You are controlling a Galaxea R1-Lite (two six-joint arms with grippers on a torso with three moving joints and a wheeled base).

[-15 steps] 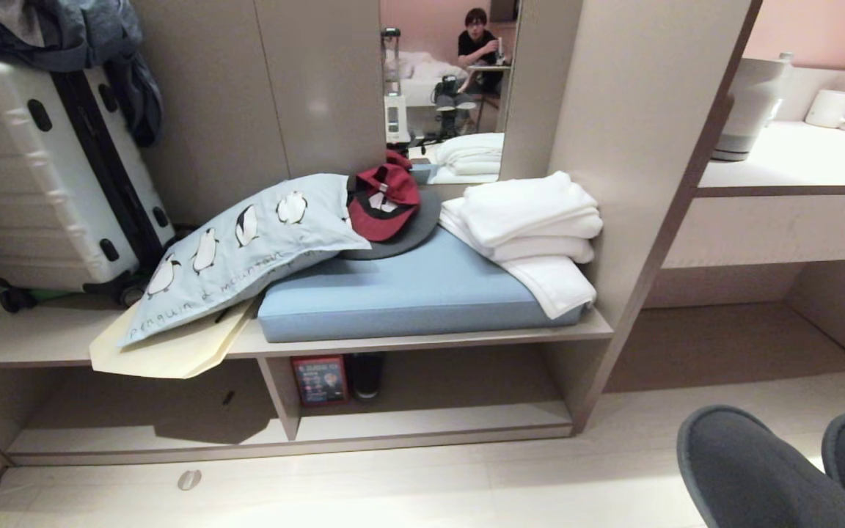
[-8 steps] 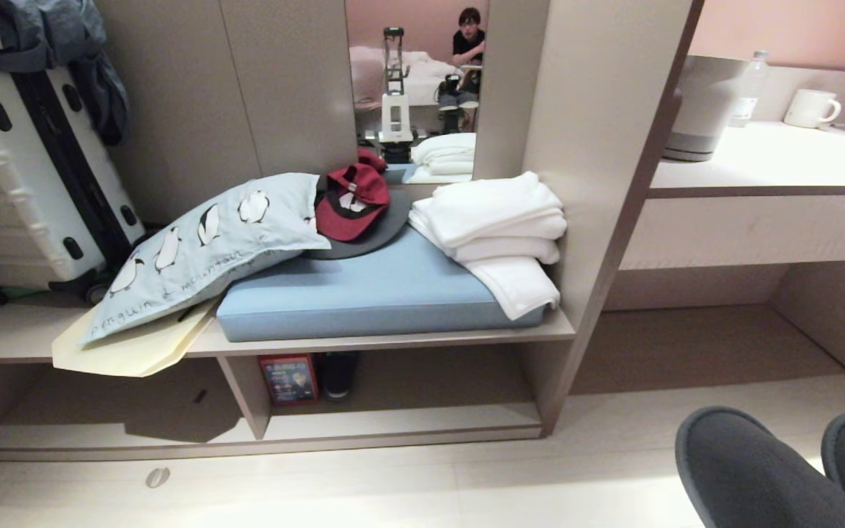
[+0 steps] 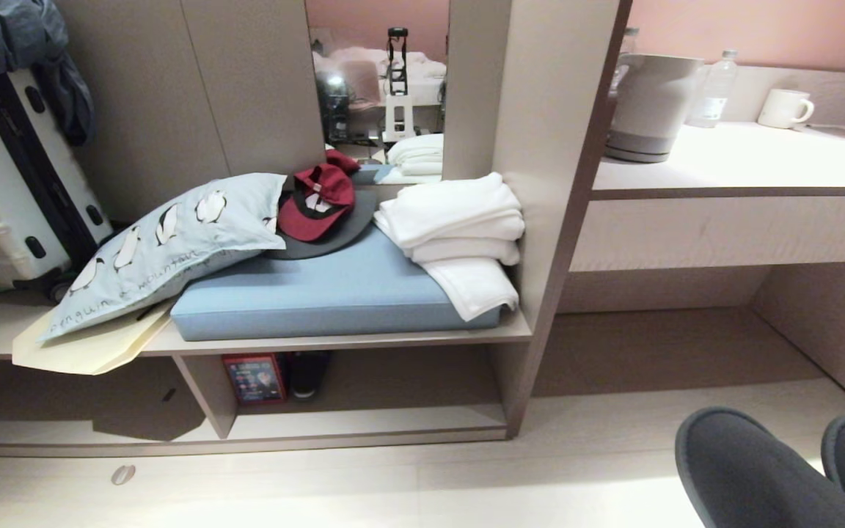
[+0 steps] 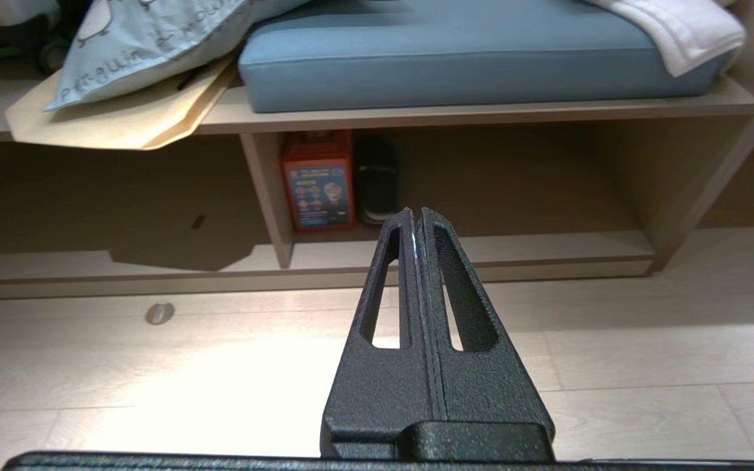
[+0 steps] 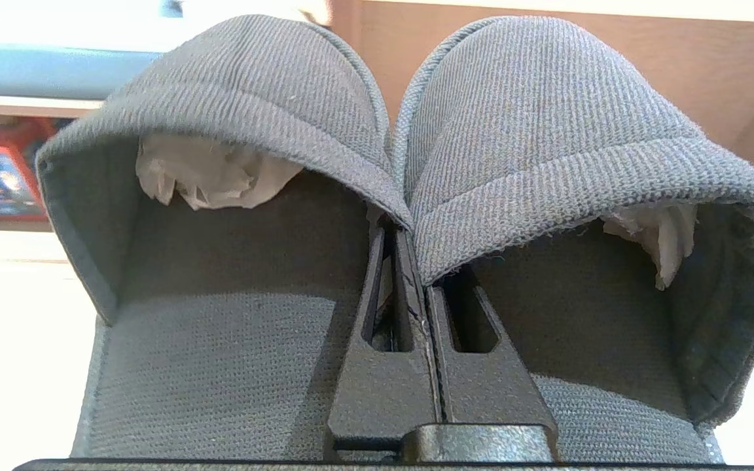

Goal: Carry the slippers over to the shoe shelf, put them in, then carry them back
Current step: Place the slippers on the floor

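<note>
Right gripper (image 5: 410,261) jaws clamped on slippers (image 5: 390,196)'s inner edges; left gripper (image 4: 415,216) jaws together. Advice: approach shelf (image 3: 364,422) at 10 o'clock, keep slippers level.

Left tool (image 4: 415,216): matte black, grainy textured finish, two tapering fingers (image 4: 390,275) each with a long slotted cut-out, rising from a blocky black base. Right tool (image 5: 403,261): same black textured finish, same slotted tapering fingers (image 5: 377,307), small scuffs along the inner edges.

slippers (image 5: 233,85): ribbed matt cloth | shoe shelf (image 3: 364,422): pale wood-grain | cushion (image 3: 334,293): smooth
</note>
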